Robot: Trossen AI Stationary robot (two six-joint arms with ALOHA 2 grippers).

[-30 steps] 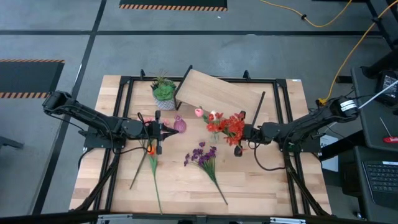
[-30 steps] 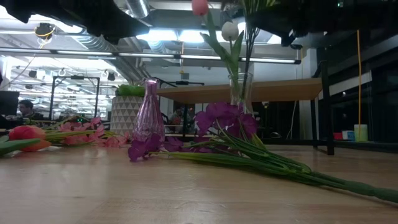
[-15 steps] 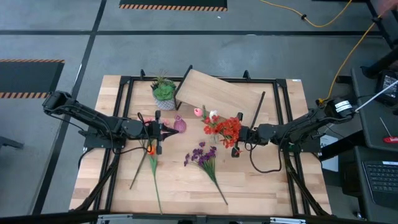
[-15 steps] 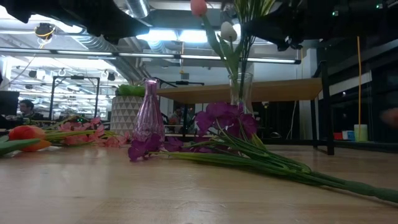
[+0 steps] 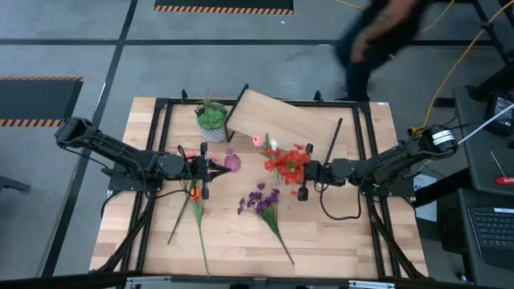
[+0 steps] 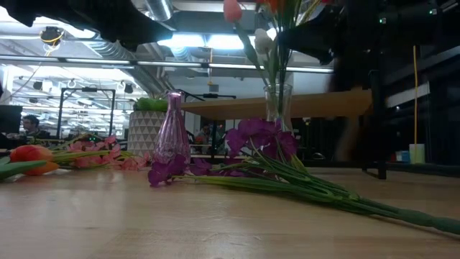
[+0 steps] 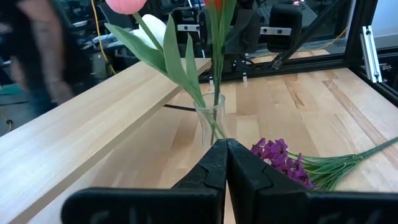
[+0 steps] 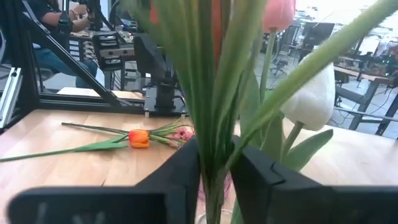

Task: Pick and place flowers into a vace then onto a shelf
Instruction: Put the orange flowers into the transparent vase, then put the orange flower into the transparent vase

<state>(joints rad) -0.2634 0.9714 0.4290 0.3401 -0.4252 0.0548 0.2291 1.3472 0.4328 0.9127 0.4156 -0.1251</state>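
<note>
Even, diffuse overhead light in the high view, with soft shadows; a person [image 5: 377, 36] at upper right is motion-blurred. Low view: bright ceiling lights [image 6: 187, 41] at top centre glare, arms above in silhouette. Right wrist view: near stems [image 8: 214, 81] out of focus, upper right background washed out

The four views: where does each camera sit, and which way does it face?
High: above the table, straight down; both arms, right gripper at red flowers.
Low: tabletop level, facing the room; purple flower stem lying in front.
Left wrist: behind shut left gripper, toward clear glass vase.
Right wrist: fingers astride green stalks.
Shared: the vase shows in low and left wrist.
</note>
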